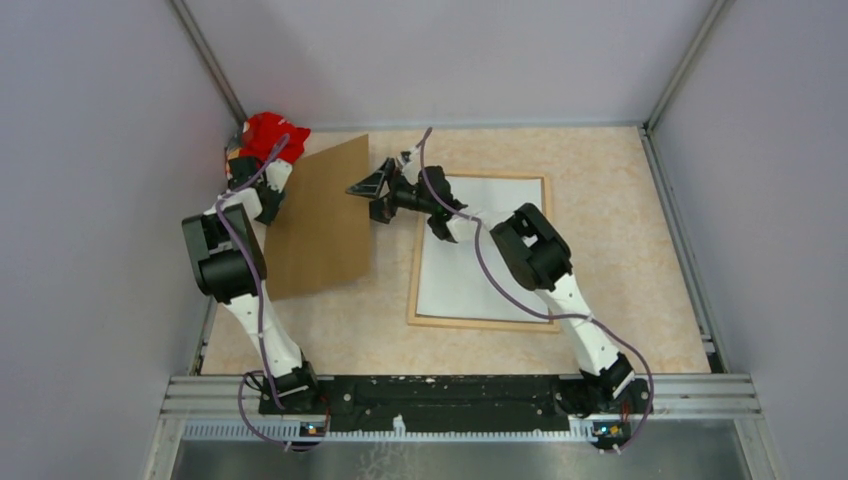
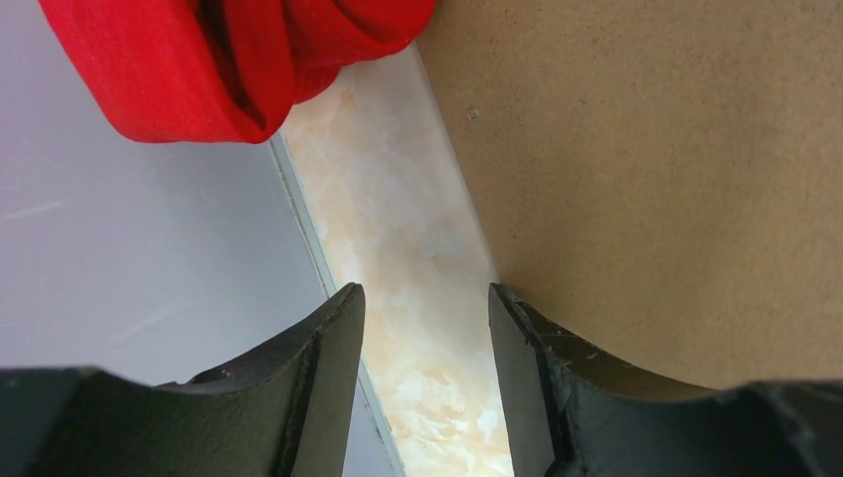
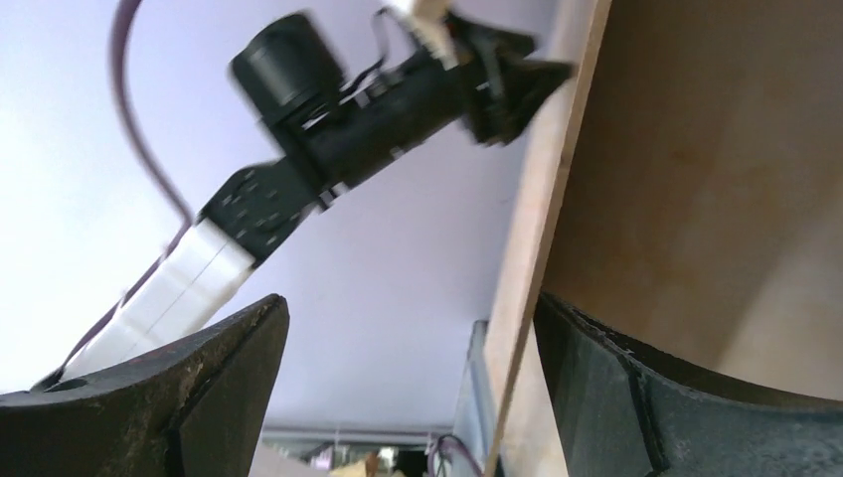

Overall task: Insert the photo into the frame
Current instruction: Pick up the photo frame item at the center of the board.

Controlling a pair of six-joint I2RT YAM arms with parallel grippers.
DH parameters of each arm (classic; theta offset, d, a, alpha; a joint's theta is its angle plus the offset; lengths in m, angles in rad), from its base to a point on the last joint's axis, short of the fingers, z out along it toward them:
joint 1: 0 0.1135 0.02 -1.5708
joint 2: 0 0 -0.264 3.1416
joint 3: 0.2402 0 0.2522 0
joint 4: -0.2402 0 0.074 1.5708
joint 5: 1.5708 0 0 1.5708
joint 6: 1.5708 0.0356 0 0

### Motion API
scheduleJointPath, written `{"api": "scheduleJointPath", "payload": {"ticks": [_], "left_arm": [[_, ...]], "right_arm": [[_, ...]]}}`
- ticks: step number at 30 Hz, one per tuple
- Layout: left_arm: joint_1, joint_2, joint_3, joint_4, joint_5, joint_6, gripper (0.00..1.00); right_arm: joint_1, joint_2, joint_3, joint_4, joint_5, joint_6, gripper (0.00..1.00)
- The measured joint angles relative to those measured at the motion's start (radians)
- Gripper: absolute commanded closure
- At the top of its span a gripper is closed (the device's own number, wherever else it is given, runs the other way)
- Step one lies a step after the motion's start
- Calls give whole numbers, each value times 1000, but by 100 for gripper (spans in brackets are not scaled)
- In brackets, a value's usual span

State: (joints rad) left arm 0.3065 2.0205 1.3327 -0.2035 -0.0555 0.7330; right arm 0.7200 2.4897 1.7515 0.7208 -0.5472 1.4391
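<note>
**Fig. Taking up the backing, with the print already laid in.**

The large thin photo [image 1: 445, 285] lies inside the thin light-wood rectangular frame [image 1: 470, 323] with its plain whitish back upward. Both rest on the marbled beige tabletop [image 1: 620, 200]. The flat brown backing board [image 1: 320, 215] sits to their left, clear of the frame. Its right edge is lifted off the tabletop.

- **Right tool [image 3: 410, 308]:** released, with the jaws wide and astride the board's frame-side edge. The edge runs through the gap close to one finger and is not pinched.
- **Left tool [image 2: 425, 298]:** jaws apart with bare tabletop between them, grasping nothing. The board's far edge meets the tip of one finger. A crumpled red cloth [image 1: 272, 130] lies just beyond, in the corner.

**How to do it well**

- Push the right tool deeper over the edge before you clench. A bite on the very rim will likely let so thin a board swing or slip.
- Bring the board's far edge between the left tool's jaws, not beside them, and keep the cloth out of the bite.
- Carry the board level and low, then lower it square to the frame. A dragging corner could slide the loose print out of its seat.
</note>
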Motion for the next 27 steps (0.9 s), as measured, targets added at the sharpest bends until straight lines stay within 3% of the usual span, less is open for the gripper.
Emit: {"api": "scheduleJointPath", "payload": {"ticks": [4,8,11,13,14,16,21,25,27], "left_arm": [[0,-4,-3,-2,19,5,42],[0,-16,-15,-2,47,5,42],[-1,-31,-30,-3,71,5,41],[-1,-43,-42,-9,90,5,40],[-1,-50,-47,-16,103,5,37],[-3,-64,-56,-31,122,11,30],[3,-113,-67,-97,159,47,14],[-32,-205,-56,-304,358,55,2],[-64,-257,-32,-388,452,65,1]], "right_arm": [[26,-4,0,117,-50,60,10],[38,-18,-8,100,-72,55,21],[39,-44,-19,10,-68,-1,46],[39,-68,-23,-81,-56,-51,76],[39,-78,-23,-121,-47,-77,86],[35,-95,-18,-206,-35,-113,100],[6,-110,-16,-418,-13,-174,100],[-24,-110,37,-520,-3,-204,100],[-35,-112,89,-560,3,-209,100]]}}
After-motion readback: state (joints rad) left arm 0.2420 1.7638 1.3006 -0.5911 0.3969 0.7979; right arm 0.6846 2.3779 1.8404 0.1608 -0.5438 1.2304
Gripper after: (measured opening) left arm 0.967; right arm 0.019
